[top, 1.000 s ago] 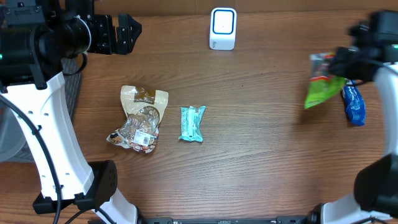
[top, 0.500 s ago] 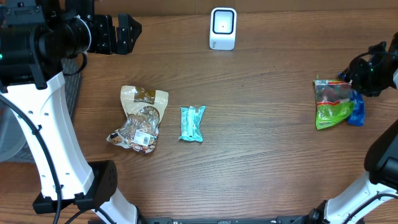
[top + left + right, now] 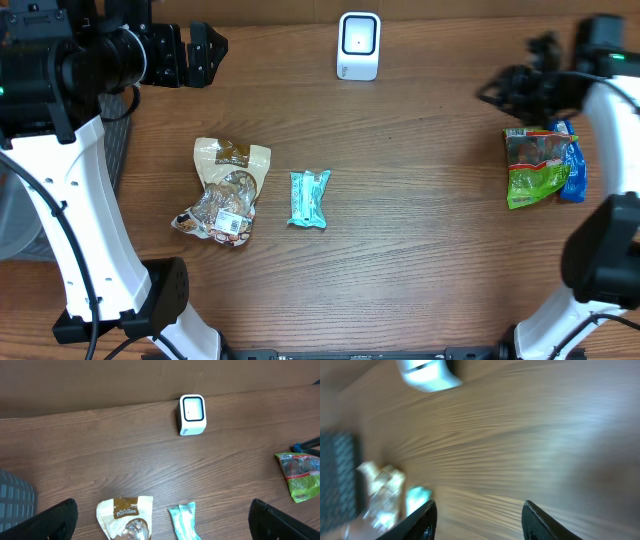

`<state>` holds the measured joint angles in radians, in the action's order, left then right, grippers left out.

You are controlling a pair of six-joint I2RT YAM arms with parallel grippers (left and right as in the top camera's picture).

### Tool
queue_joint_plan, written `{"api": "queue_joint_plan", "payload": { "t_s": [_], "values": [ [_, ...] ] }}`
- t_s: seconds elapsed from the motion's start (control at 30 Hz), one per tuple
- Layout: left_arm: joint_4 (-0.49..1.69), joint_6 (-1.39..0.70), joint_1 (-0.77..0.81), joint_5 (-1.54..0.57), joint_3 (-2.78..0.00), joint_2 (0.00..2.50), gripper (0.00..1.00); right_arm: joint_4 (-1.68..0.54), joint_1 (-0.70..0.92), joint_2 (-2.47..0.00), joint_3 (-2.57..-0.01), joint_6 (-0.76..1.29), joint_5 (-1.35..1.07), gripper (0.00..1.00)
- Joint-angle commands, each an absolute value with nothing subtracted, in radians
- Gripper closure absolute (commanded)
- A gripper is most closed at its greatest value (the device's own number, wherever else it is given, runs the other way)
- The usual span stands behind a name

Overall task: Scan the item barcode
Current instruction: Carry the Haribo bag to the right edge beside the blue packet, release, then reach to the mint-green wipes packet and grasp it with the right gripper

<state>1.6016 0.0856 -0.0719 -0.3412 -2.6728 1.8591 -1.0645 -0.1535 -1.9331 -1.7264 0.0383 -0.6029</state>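
The white barcode scanner (image 3: 358, 45) stands at the back edge and also shows as scanner (image 3: 192, 414) in the left wrist view. A green snack bag (image 3: 533, 166) lies flat at the right, touching a blue packet (image 3: 573, 168). My right gripper (image 3: 505, 90) hovers just behind the green bag, open and empty. Its view is motion-blurred, with its fingers (image 3: 422, 522) spread over bare wood. My left gripper (image 3: 195, 55) hangs high at the back left, wide open and empty. A beige nut bag (image 3: 228, 190) and a teal bar (image 3: 309, 198) lie left of centre.
A dark mesh basket (image 3: 15, 497) sits on the table's left side. A brown wall runs behind the scanner. The beige bag (image 3: 125, 517) and teal bar (image 3: 184, 520) lie below my left fingers (image 3: 50, 520).
My right gripper opened and let go of the green bag, which now lies on the table beside the blue packet. The right arm then swung back and left. The left arm stayed still.
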Motion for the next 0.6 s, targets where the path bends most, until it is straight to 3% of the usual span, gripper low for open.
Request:
{"api": "queue_joint_plan", "payload": {
  "t_s": [0.0, 0.23, 0.3, 0.33, 0.37, 0.5, 0.57],
  "values": [
    [1.6, 0.105, -0.069, -0.356, -2.679, 1.865, 0.0, -1.014, 0.019, -1.941, -1.727, 0.083, -0.733, 0.45],
    [1.6, 0.105, -0.069, -0.356, -2.679, 1.865, 0.0, -0.993, 0.268, -2.045, -1.705, 0.26, -0.73, 0.48],
    [1.6, 0.105, -0.069, -0.356, -2.679, 1.865, 0.0, -0.994, 0.327, -2.075, -1.705, 0.315, -0.699, 0.55],
    [1.6, 0.105, -0.069, -0.356, -2.679, 1.865, 0.01, -1.0, 0.356, -2.09, -1.703, 0.356, -0.67, 0.65],
    [1.6, 0.105, -0.069, -0.356, -2.679, 1.865, 0.0, -1.0, 0.382, -2.099, -1.694, 0.404, -0.643, 0.67],
    [1.6, 0.105, -0.069, -0.356, -2.679, 1.865, 0.0, -0.944, 0.455, -2.104, -1.629, 0.478, -0.619, 0.65],
    [1.6, 0.105, -0.069, -0.356, -2.679, 1.865, 0.0, -0.914, 0.482, -2.104, -1.598, 0.492, -0.618, 0.54]
  ]
}}
